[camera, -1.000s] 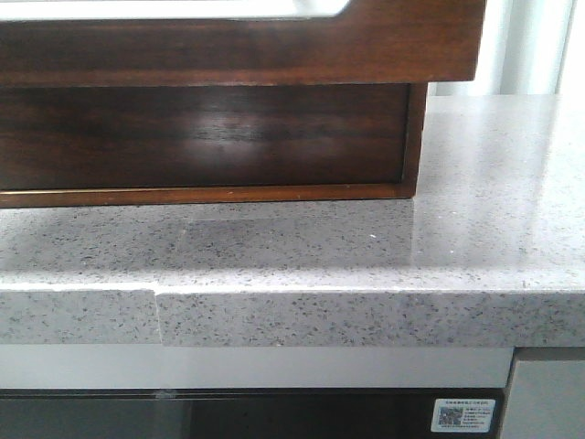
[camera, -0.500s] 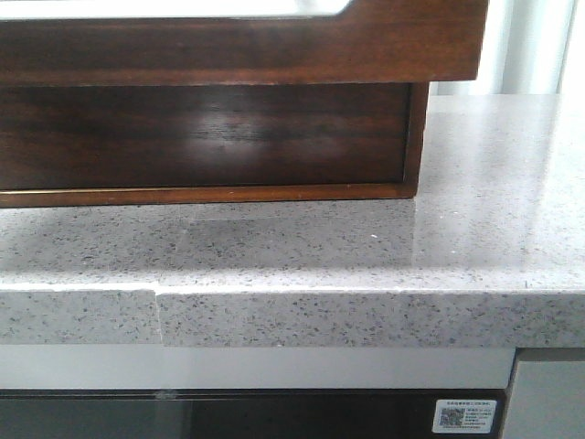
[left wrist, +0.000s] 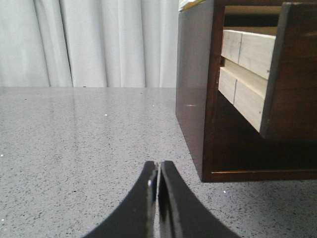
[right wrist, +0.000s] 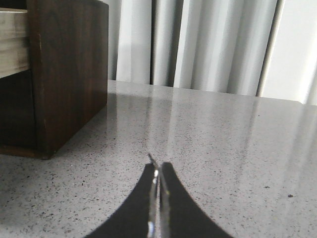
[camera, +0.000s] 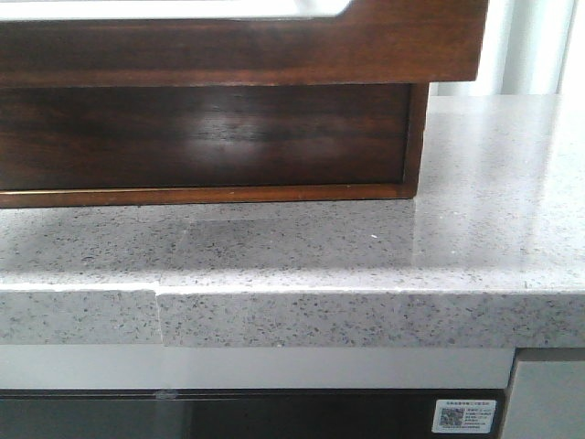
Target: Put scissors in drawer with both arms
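The drawer [camera: 384, 41] is pulled out over the counter, a dark glossy wooden front with a pale patch [camera: 183, 7] at its upper edge. In the left wrist view the drawer [left wrist: 297, 74] juts from the cabinet and shows its pale wooden side [left wrist: 245, 69]. My left gripper [left wrist: 157, 168] is shut and empty, low over the counter beside the cabinet. My right gripper [right wrist: 158, 171] is shut on a thin shiny metal strip, apparently the scissors [right wrist: 150, 158] seen edge-on, whose tip pokes past the fingertips. Neither gripper appears in the front view.
The dark wooden cabinet [camera: 201, 137] stands on a speckled grey stone counter [camera: 475, 238], whose front edge [camera: 366, 315] runs across the front view. White curtains [right wrist: 213, 44] hang behind. The cabinet's side wall [right wrist: 69, 74] is close by the right gripper.
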